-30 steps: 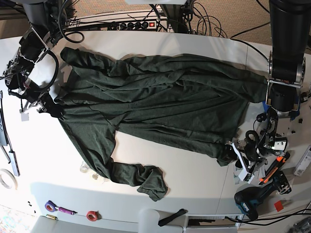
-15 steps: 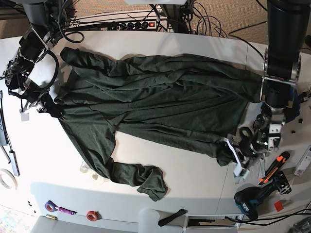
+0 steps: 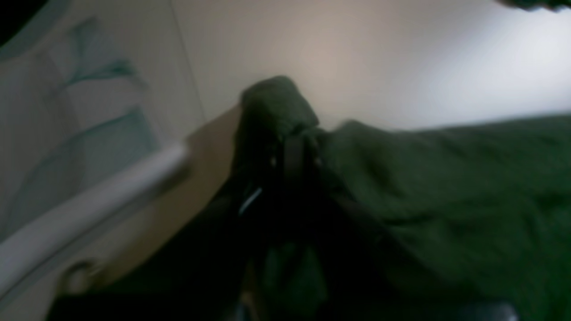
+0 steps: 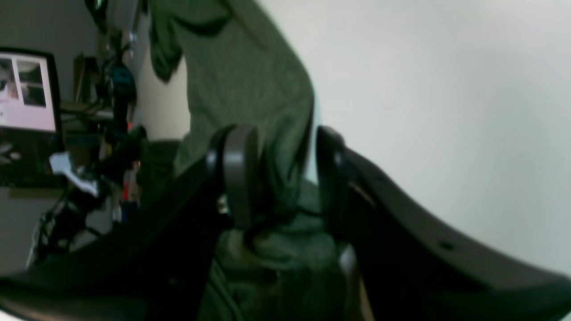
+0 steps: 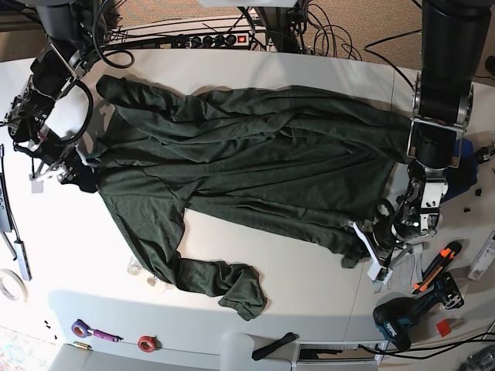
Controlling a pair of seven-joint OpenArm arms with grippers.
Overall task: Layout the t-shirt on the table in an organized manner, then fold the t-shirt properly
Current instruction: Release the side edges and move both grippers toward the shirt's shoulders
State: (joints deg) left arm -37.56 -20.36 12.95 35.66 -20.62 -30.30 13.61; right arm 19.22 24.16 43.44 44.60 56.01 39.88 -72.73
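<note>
The dark green t-shirt (image 5: 247, 154) lies spread and wrinkled across the white table (image 5: 294, 278), one sleeve trailing toward the front edge. My left gripper (image 5: 362, 249) is at the shirt's lower right corner. In the left wrist view this gripper (image 3: 292, 151) is shut on a bunched fold of the t-shirt (image 3: 446, 187). My right gripper (image 5: 80, 165) is at the shirt's left edge. The right wrist view shows it (image 4: 285, 178) open, its two dark fingers (image 4: 238, 174) standing apart with t-shirt fabric (image 4: 241, 80) lying loosely between them.
A blue power drill (image 5: 394, 321) and an orange-handled cutter (image 5: 433, 267) lie at the right edge. Tape rolls (image 5: 145, 342) and a purple tool (image 5: 89, 331) sit at the front left. A power strip (image 5: 216, 39) with cables runs along the back.
The left gripper has shut on the shirt's lower right corner and shifted slightly left. The right gripper has opened, releasing the fabric at the left edge.
</note>
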